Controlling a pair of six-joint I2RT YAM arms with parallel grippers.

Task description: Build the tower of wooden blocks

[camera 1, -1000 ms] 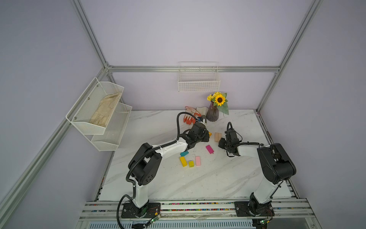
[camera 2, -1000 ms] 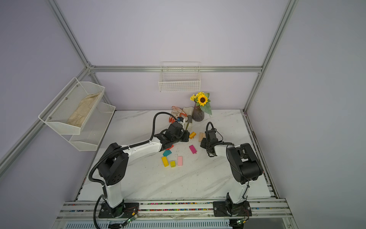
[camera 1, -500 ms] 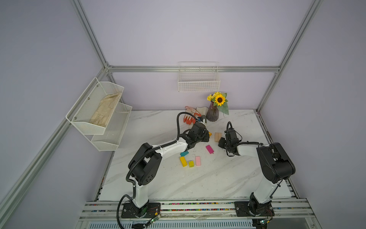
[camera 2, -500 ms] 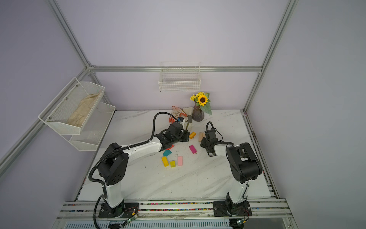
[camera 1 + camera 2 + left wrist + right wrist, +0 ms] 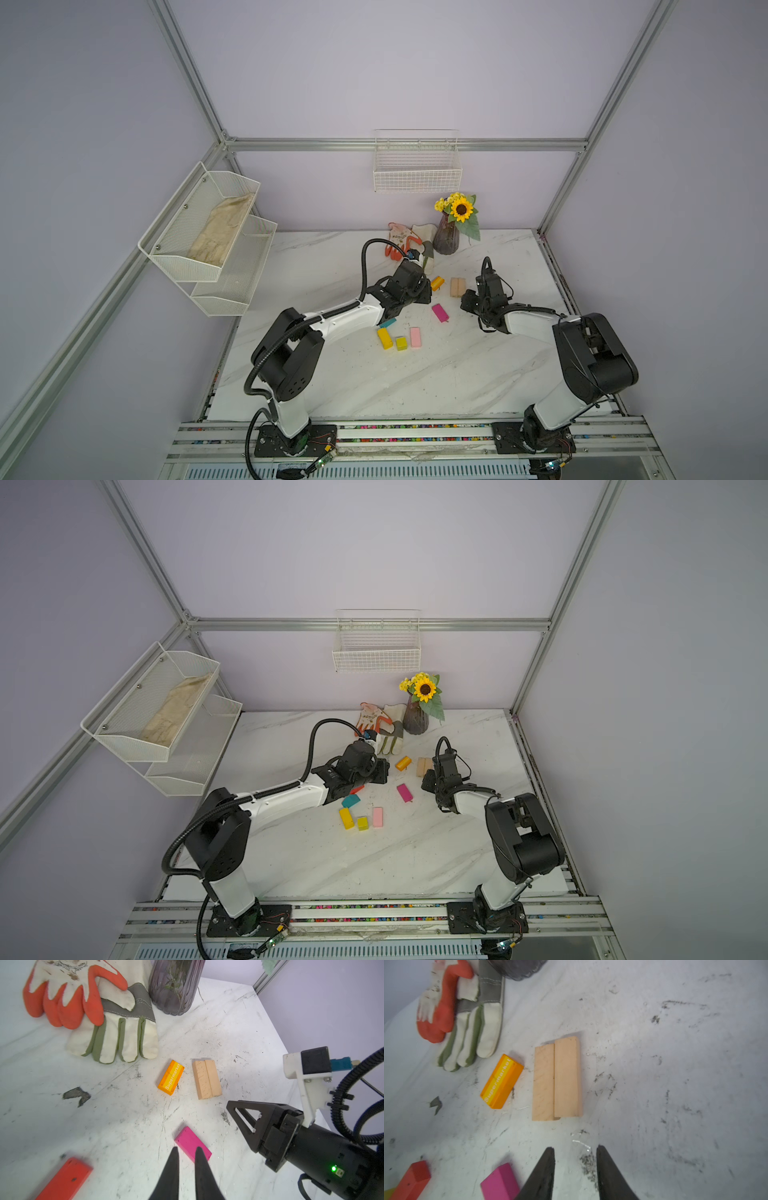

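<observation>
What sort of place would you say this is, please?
Most likely a robot test booth: a left arm and right arm bolted to a rail at a marble-look table, plain lilac walls in a metal frame, and staged props such as wood blocks and a vase.

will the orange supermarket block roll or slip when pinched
Probably won't roll: the orange Supermarket block has flat faces and lies flat on the table. Its smooth paint may slip a little. It looks like solid wood, so likely stiff.
</observation>
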